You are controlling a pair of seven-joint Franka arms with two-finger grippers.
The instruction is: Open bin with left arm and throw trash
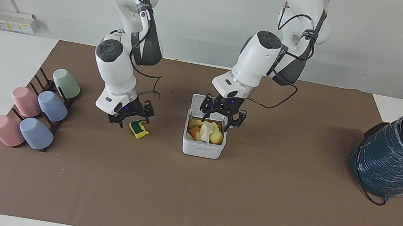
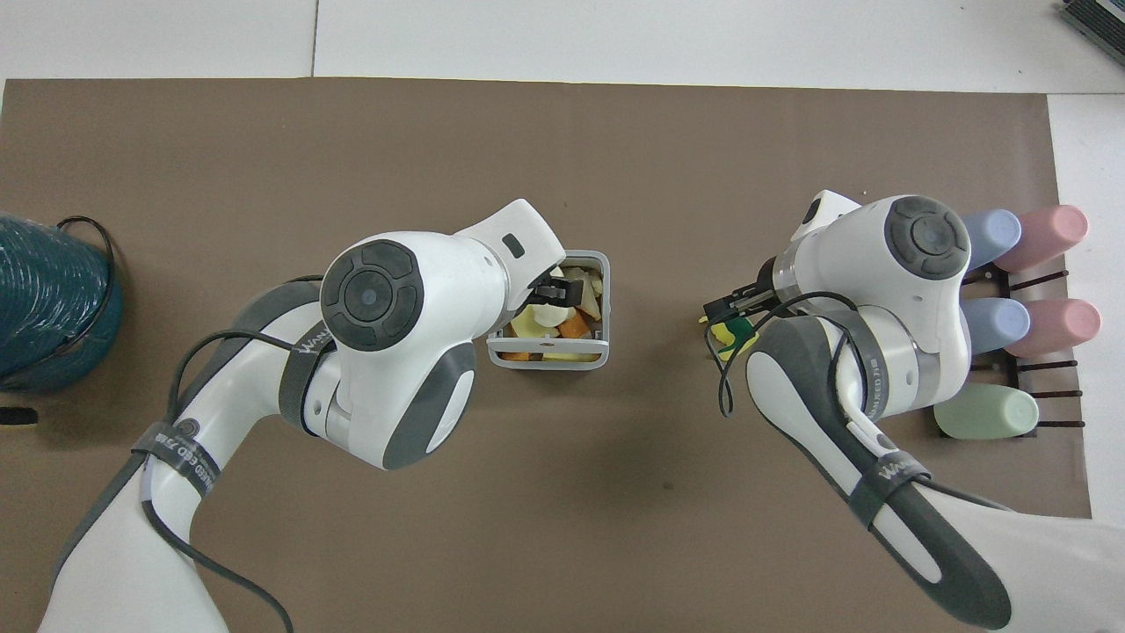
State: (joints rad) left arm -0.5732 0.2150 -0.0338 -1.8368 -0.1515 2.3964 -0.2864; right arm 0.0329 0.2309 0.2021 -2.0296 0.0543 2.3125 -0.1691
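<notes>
Trash is the matter here, and most of it already lies in the bin [image 1: 203, 143], a white box with its lid stood up on the side nearer the robots, set mid-mat and packed with yellow, orange and cream scraps [image 1: 204, 131]. One green-and-yellow scrap [image 1: 139, 128] lies on the brown mat [image 1: 210, 205], well apart from the bin toward the right arm's end of the table. The left gripper [image 1: 222, 117] hangs just over the bin's open mouth with its fingers spread and nothing between them; a cream piece sits directly beneath it in the pile. The right gripper [image 1: 131, 114] is coming down over the green-and-yellow scrap, fingers parted, apparently not closed on it. My judgement is that the step in hand is picking up this last scrap: the fingers should straddle it squarely, since it is soft and flat and could slip out of a shallow pinch. The bin looks nearly full, so a drop from directly above the middle would suit best. Open mat lies between scrap and bin; the cup rack [image 1: 36, 109] stands close by toward the right arm's end, and a teal wrapped cylinder [image 1: 400, 158] sits far off at the left arm's end.
</notes>
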